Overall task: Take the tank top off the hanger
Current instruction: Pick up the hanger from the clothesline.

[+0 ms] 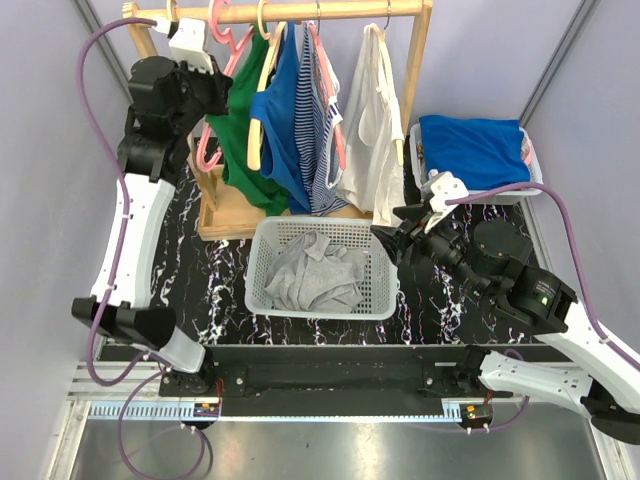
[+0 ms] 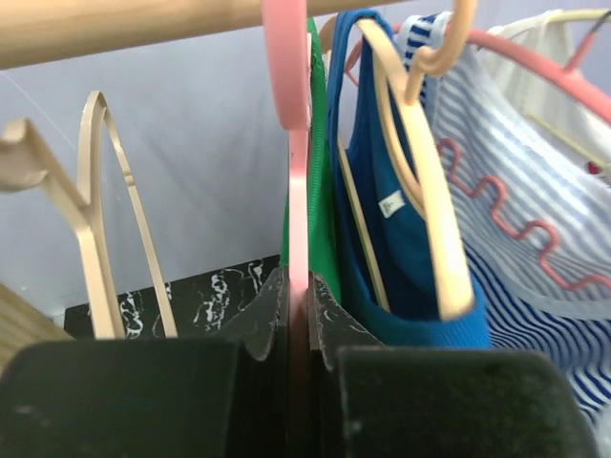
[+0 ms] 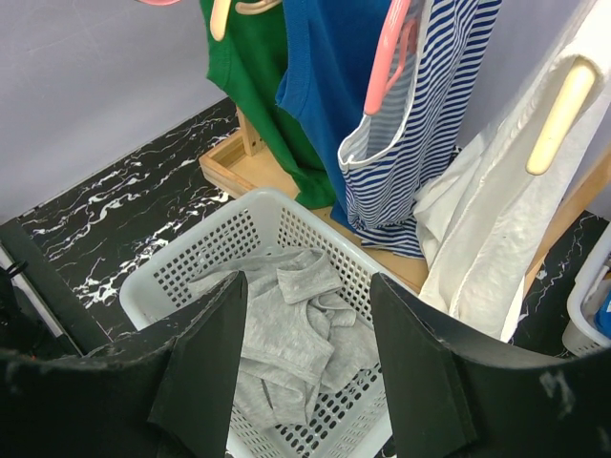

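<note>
Grey jersey lay crumpled in the white basket [image 1: 255,275] at the middle of the table. That grey tank top [image 1: 310,272] was off any hanger and heaped in loose folds, lying toward nine o'clock on the basket floor. From the way it slumped I judged it light, limp and without any stiffness of its own, so it would sag and trail from wherever it was pinched. A raised fold or a strap near the top of the heap looked the surest place to take it, rather than a flat patch pressed against the mesh.

Up at eleven o'clock the left gripper [image 2: 298,298] had its fingers closed tight on the stem of a pink hanger [image 2: 298,191] hooked over the wooden rail [image 1: 300,12]. As far as I could see, that hanger carried nothing. Beside it, toward twelve o'clock, hung a green top [image 1: 240,130], a blue top [image 1: 285,130], a striped top [image 1: 320,150] and a white top [image 1: 365,130], each on a hanger of its own.

At the basket's three o'clock side the right gripper [image 3: 307,286] hovered with its jaws spread wide and nothing between them, pointing sideways over the grey heap. The removal looked done to me.
</note>
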